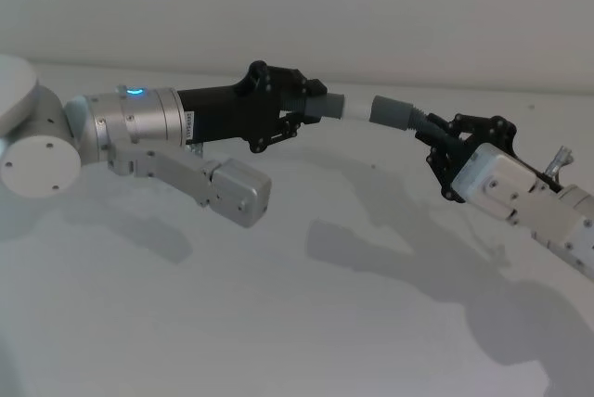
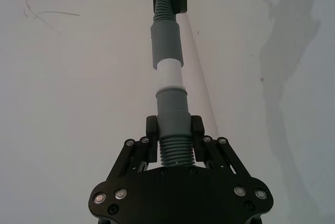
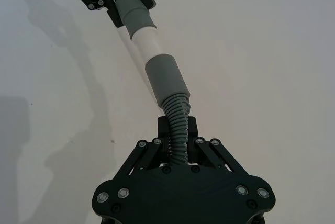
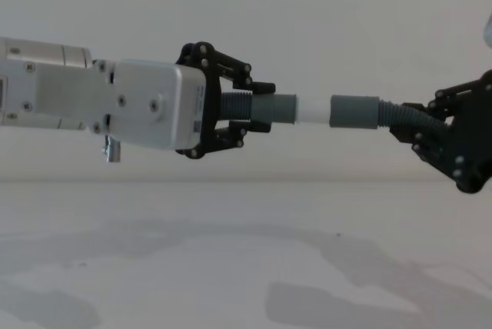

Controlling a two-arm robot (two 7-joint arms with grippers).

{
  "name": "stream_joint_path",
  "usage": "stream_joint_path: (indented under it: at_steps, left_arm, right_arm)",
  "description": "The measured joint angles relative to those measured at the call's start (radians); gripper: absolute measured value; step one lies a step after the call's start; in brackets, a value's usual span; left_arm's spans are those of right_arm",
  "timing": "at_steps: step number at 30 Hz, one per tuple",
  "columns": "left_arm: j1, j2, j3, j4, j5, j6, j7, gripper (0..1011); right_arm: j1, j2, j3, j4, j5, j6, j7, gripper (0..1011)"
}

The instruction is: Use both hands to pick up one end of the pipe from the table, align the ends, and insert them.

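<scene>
Showing white tip (image 4: 314,111) entering grey socket (image 4: 354,111)

No readable text or labels.

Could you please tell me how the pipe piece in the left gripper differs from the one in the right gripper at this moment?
The left gripper holds its piece with the narrow white tip leading; the right gripper holds its piece, which ends in a wider grey socket. In the chest view the left piece runs straight, while the right piece's ribbed part bends. Both are dark grey, held above the table, with the tip entering the socket.
</scene>
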Motion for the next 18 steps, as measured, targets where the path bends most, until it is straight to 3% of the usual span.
stream_joint_path:
  at_steps: [18]
  left_arm:
    - [0.0,0.0,0.0,0.0,0.002,-0.002,0.001,367]
  right_arm:
    - [-0.007,0.014,0.021,0.002,0.009,-0.034,0.03,173]
